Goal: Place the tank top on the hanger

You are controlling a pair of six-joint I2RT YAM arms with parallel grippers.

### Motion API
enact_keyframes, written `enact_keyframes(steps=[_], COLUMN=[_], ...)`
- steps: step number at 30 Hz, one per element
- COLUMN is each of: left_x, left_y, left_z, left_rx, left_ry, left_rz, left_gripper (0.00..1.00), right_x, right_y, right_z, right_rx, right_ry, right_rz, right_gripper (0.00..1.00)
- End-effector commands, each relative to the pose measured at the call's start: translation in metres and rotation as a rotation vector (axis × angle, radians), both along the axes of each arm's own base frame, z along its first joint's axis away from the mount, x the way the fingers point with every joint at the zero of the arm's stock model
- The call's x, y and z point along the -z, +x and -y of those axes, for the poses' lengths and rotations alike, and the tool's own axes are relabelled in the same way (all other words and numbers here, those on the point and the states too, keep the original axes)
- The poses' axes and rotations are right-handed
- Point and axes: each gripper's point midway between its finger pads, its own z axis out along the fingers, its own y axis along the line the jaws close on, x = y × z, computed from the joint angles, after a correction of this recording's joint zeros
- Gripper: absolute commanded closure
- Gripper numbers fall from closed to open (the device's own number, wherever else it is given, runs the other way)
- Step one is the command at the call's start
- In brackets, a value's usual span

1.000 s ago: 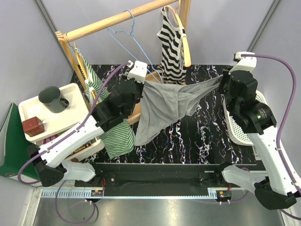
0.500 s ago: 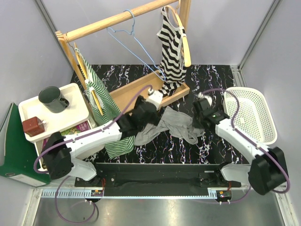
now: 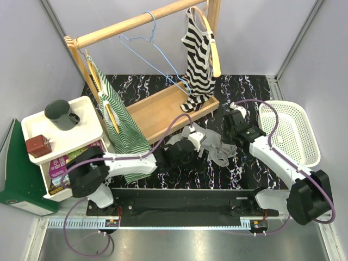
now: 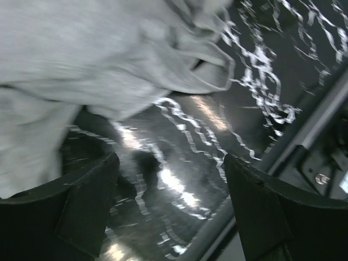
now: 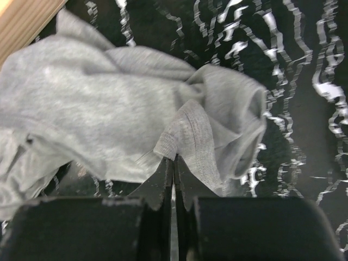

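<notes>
The grey tank top (image 3: pixel 211 142) lies crumpled on the black marbled table, in front of the wooden rack. My right gripper (image 3: pixel 226 143) is low at the top's right side. In the right wrist view it (image 5: pixel 174 159) is shut on a ribbed edge of the tank top (image 5: pixel 109 109), which tents up to the tips. My left gripper (image 3: pixel 196 143) is at the top's left side. It (image 4: pixel 169 163) stands open over bare table, and the tank top (image 4: pixel 98 60) bunches just beyond its left finger. The light-blue wire hanger (image 3: pixel 157 50) hangs bare on the rack's rail.
A black-and-white striped top (image 3: pixel 197 54) and a green-and-white striped top (image 3: pixel 122 128) hang on wooden hangers on the rack (image 3: pixel 163 109). A white basket (image 3: pixel 288 133) stands at the right. At the left are a white box with a mug (image 3: pixel 62 114) and a green binder (image 3: pixel 16 168).
Both arms came down from holding the tank top stretched in the air. The top now lies bunched on the table. The left gripper let go and opened, while the right stayed on the cloth.
</notes>
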Motion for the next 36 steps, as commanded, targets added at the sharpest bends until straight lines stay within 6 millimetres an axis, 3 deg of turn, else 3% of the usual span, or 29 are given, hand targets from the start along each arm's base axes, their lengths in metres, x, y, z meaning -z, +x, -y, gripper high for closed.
enact_keyframes(steps=[1,9,19,22,26,28,32,36], left_x=[-0.017,0.023,0.031,0.026,0.003,0.007,-0.002,-0.012], left_y=[-0.001,0.029,0.087,0.100,0.112,0.114,0.123,0.127], left_z=[0.042,0.004,0.010,0.019,0.053,0.069,0.095,0.082], left_rx=[0.019,-0.170,-0.175,-0.137,-0.032,0.033,0.093,0.059], left_ry=[-0.153,0.029,0.019,0.010,-0.049,-0.055,-0.086,-0.055], left_rz=[-0.087,-0.028,0.098,0.169,0.255,0.278,0.321,0.357], left_gripper=[0.19,0.18,0.20,0.20,0.19,0.19,0.19,0.19], right_x=[-0.031,-0.035,-0.062,-0.073,-0.082,-0.084,-0.086,-0.085], right_y=[0.015,0.003,-0.011,-0.015,-0.023,-0.025,-0.031,-0.032], right_z=[0.021,0.030,0.049,0.051,0.056,0.058,0.061,0.060], right_rx=[0.070,0.080,0.108,0.108,0.116,0.124,0.135,0.142], right_ry=[-0.043,-0.026,-0.077,-0.069,-0.070,-0.075,-0.071,-0.062], right_rz=[0.104,0.132,0.170,0.189,0.194,0.195,0.188,0.182], right_gripper=[0.96,0.96,0.95,0.94,0.94,0.94,0.93,0.93])
